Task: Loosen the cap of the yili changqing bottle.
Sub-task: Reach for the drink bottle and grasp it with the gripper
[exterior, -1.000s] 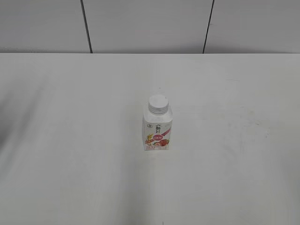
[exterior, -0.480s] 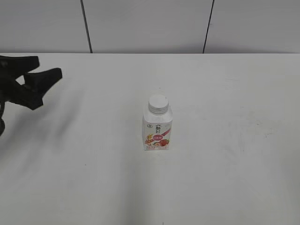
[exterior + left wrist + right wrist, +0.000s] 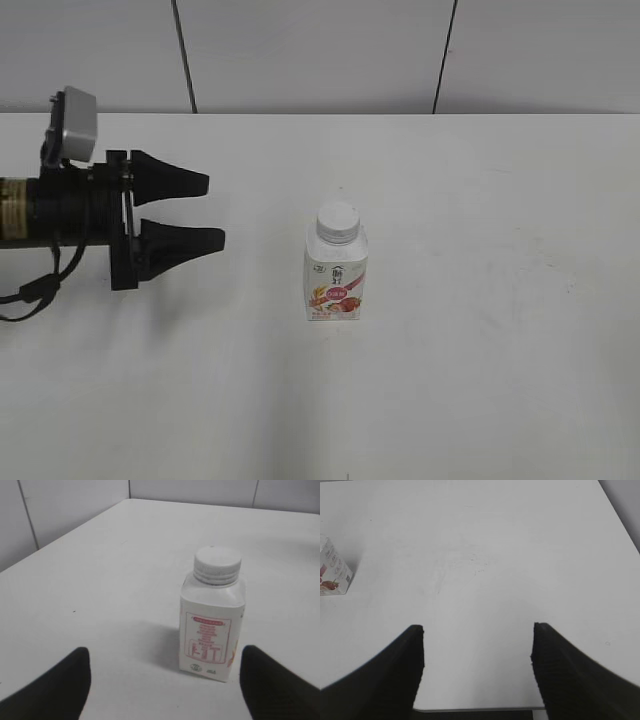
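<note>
White tabletop [image 3: 480, 400] is filling most of the exterior view, running back to a pale panelled wall [image 3: 310, 50] with two dark seams. Near the middle of that surface the yili changqing bottle [image 3: 336, 275] is standing upright, its long axis vertical and its neck pointing straight up. The cap [image 3: 337, 222] is sitting squarely on the neck, flat top level, ribbed skirt showing in the left wrist view. A pink-red label with a fruit picture is facing the exterior camera; the side turned to the left wrist camera is carrying small red print that is too fine to read. Whether anything is inside the bottle cannot be told, since its walls are opaque.

To the bottle's left, well apart from it, the left gripper [image 3: 215, 212] is reaching in horizontally at about bottle height, its two black fingers spread wide and pointing at the bottle, holding nothing. Only the tips of those fingers are showing in the left wrist view, with the bottle standing between and beyond them.

The right gripper [image 3: 477, 640] is not appearing in the exterior view. Its wrist camera is showing two dark fingers parted wide over bare tabletop, empty, with the bottle cut off at the left edge of that picture.
</note>
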